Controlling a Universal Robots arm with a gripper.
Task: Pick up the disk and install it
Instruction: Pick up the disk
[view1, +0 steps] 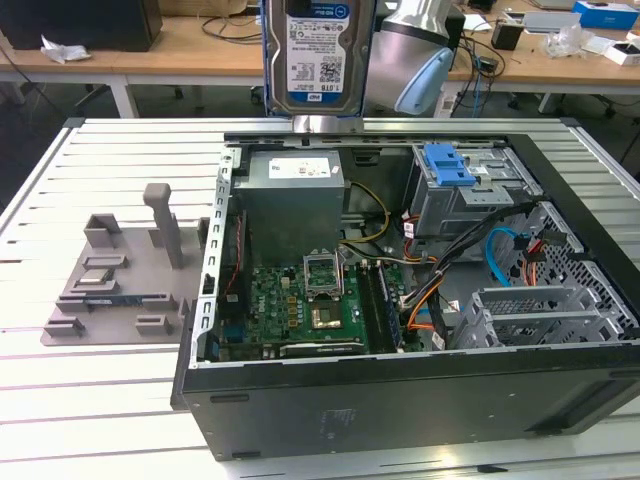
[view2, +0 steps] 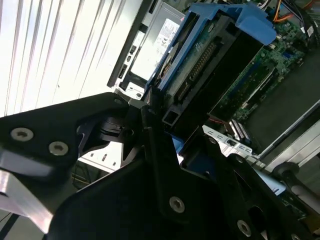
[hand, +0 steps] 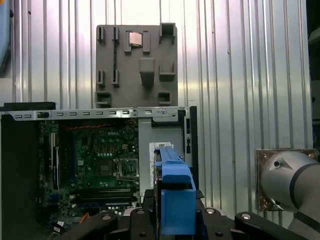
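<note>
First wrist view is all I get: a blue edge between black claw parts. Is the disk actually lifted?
Observer: Yes; in the exterior view the disk hangs upright above the open case, label toward the camera.
Operator: Is the claw gripping it?
Observer: In the second wrist view the claw is shut on its blue carrier.
Operator: Near the drive cage?
Observer: No; the drive cage lies lower, toward the exterior view's right.

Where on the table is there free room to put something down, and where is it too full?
Free: bare table slats between the grey fixture and the near edge, and beyond it toward the far edge. Crowded: inside the open case, with cables around the drive cage.
</note>
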